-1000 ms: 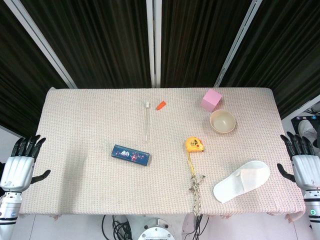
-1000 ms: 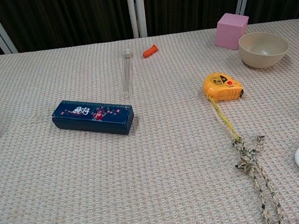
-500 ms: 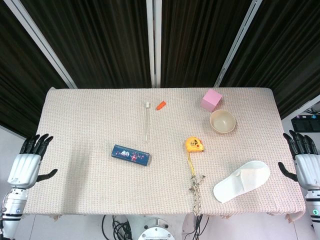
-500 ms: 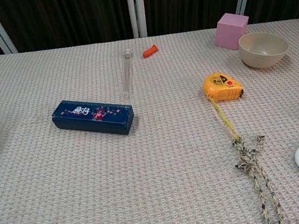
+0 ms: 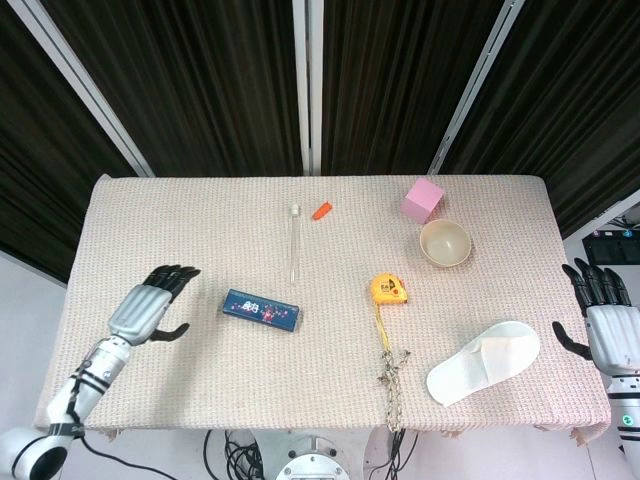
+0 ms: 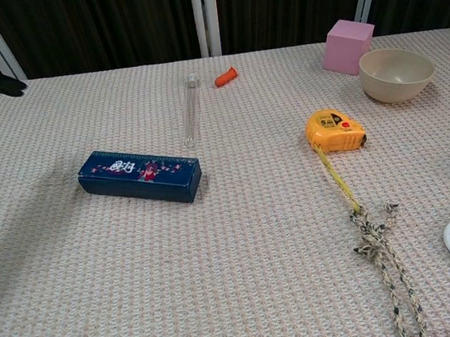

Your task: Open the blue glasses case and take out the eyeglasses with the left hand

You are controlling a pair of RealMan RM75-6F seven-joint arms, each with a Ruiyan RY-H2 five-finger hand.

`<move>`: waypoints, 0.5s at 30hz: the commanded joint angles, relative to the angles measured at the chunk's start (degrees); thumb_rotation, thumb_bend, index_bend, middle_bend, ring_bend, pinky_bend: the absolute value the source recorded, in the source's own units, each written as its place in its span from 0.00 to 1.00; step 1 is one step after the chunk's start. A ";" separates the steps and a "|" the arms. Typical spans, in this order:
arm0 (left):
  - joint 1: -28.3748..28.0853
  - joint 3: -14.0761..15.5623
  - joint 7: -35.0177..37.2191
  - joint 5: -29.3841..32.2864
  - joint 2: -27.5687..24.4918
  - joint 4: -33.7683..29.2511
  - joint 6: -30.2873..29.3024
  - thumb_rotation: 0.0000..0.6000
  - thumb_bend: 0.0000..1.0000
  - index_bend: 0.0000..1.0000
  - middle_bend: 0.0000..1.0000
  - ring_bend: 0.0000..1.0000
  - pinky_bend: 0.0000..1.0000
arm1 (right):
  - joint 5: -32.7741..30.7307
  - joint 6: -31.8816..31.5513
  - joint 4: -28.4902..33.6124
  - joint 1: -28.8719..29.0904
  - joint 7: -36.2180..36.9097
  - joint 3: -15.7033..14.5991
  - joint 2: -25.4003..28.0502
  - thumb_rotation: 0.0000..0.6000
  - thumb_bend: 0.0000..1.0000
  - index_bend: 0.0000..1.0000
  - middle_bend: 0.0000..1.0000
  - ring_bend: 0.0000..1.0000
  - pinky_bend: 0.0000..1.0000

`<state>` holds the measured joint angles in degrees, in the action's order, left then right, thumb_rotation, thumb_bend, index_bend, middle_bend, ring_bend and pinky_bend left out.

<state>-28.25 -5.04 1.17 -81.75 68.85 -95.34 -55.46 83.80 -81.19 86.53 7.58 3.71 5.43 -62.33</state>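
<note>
One closed blue glasses case (image 5: 262, 310), two empty hands.

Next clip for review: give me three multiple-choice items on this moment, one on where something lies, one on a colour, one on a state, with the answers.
1. Where does the clear tube lie relative to the blue glasses case?
A. Beyond it, toward the curtains
B. Inside the bowl
C. On the slipper

2. What colour is the tape measure?
A. Green
B. Yellow-orange
C. Pink

3. What state is the blue glasses case in?
A. Open, glasses out
B. Held up by the left hand
C. Closed, flat on the table

Answers:
1 A, the head view shows the tube just past the case on the far side.
2 B, its body is yellow-orange in both views.
3 C, the lid is shut and the left hand hovers beside it, fingers apart, touching nothing.
</note>
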 commanded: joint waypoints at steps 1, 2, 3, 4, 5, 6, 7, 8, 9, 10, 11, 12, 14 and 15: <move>-6.67 -1.47 5.18 1.71 4.42 3.93 8.96 1.00 0.34 0.04 0.04 0.00 0.06 | -0.41 0.21 -0.47 -0.09 0.77 0.06 0.05 1.00 0.27 0.00 0.00 0.00 0.00; -7.62 -1.53 5.96 2.08 4.82 4.52 10.59 1.00 0.36 0.04 0.04 0.00 0.06 | -0.55 0.30 -0.66 -0.12 1.04 0.06 0.06 1.00 0.27 0.00 0.00 0.00 0.00; -8.54 -1.53 6.53 2.57 5.09 5.06 12.29 1.00 0.37 0.04 0.04 0.00 0.06 | -0.67 0.38 -0.85 -0.14 1.33 0.09 0.07 1.00 0.27 0.00 0.00 0.00 0.00; -9.72 -1.47 7.07 3.24 5.25 5.58 14.56 1.00 0.37 0.04 0.04 0.00 0.06 | -0.80 0.44 -1.13 -0.16 1.77 0.12 0.06 1.00 0.28 0.00 0.00 0.00 0.00; -10.47 -1.49 7.34 3.73 5.39 5.95 15.87 1.00 0.37 0.04 0.04 0.00 0.06 | -0.88 0.48 -1.35 -0.16 2.07 0.16 0.03 1.00 0.28 0.00 0.00 0.00 0.00; -11.07 -1.54 7.43 4.10 5.64 6.39 16.73 1.00 0.38 0.04 0.04 0.00 0.06 | -0.95 0.53 -1.58 -0.17 2.33 0.18 0.01 1.00 0.28 0.00 0.00 0.00 0.00; -11.68 -1.59 7.45 4.41 6.03 6.93 17.37 1.00 0.38 0.03 0.04 0.00 0.06 | -1.04 0.67 -1.89 -0.16 2.57 0.17 -0.04 1.00 0.28 0.00 0.00 0.00 0.00; -12.01 -1.63 7.45 4.59 6.32 7.27 17.61 1.00 0.39 0.03 0.04 0.00 0.06 | -1.09 0.77 -2.07 -0.15 2.69 0.15 -0.10 1.00 0.28 0.00 0.00 0.00 0.00; -12.29 -1.66 7.49 4.69 6.58 7.52 17.73 1.00 0.39 0.03 0.04 0.00 0.06 | -1.14 0.84 -2.22 -0.14 2.78 0.14 -0.15 1.00 0.28 0.00 0.00 0.00 0.00; -12.59 -1.69 7.59 4.74 6.91 7.77 17.77 1.00 0.40 0.03 0.04 0.00 0.06 | -1.21 0.87 -2.38 -0.15 2.84 0.15 -0.24 1.00 0.28 0.00 0.00 0.00 0.00; -12.80 -1.67 7.66 4.73 7.13 7.98 17.81 1.00 0.40 0.03 0.04 0.00 0.06 | -1.24 0.89 -2.48 -0.15 2.85 0.15 -0.30 1.00 0.29 0.00 0.00 0.00 0.00; -13.06 -1.62 7.69 4.75 7.33 8.23 17.97 1.00 0.40 0.03 0.04 0.00 0.06 | -1.26 0.90 -2.56 -0.14 2.84 0.15 -0.35 1.00 0.29 0.00 0.00 0.00 0.00; -13.72 -1.34 7.55 5.29 7.51 8.81 18.98 1.00 0.41 0.03 0.04 0.00 0.06 | -1.26 0.94 -2.63 -0.14 2.83 0.13 -0.39 1.00 0.29 0.00 0.00 0.00 0.00; -14.01 -1.19 7.33 5.78 7.41 8.92 19.62 1.00 0.41 0.03 0.07 0.00 0.06 | -1.23 0.90 -2.62 -0.14 2.84 0.13 -0.40 1.00 0.29 0.00 0.00 0.00 0.00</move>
<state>-41.83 -6.44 8.68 -76.49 76.23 -86.70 -36.51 82.57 -80.29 83.91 7.43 6.55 5.56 -62.73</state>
